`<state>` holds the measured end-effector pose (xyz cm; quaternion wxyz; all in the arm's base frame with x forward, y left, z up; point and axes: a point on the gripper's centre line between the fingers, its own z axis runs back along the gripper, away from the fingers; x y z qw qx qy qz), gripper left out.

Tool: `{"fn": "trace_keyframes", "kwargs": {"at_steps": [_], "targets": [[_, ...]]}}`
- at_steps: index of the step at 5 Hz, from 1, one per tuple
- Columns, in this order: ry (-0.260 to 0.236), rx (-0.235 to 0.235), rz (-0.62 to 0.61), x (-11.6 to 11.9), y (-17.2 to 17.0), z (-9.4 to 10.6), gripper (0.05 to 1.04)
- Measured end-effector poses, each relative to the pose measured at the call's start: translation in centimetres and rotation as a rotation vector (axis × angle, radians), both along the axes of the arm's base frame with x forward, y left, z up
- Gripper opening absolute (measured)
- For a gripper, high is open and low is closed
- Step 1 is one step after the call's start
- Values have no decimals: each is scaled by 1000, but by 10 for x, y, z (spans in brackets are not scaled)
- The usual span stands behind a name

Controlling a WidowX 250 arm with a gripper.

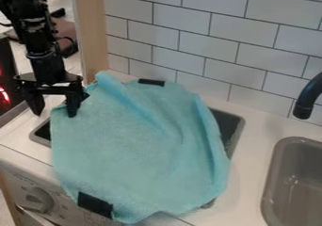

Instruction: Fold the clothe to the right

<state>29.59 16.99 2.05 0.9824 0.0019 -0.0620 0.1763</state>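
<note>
On the counter (252, 126), the cloth (129, 145) stretches lengthwise wallward.

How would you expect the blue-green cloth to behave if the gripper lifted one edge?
The cloth would probably hang floppy, given its soft ridges and drooping front edge. It looks thin, so likely light for its spread.
</note>
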Motion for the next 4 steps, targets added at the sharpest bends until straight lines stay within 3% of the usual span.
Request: {"fn": "trace_keyframes", "kwargs": {"at_steps": [2,4], "targets": [[-21,19,-16,-1,-5,1,457],[-5,18,-5,-5,-3,2,108]]}}
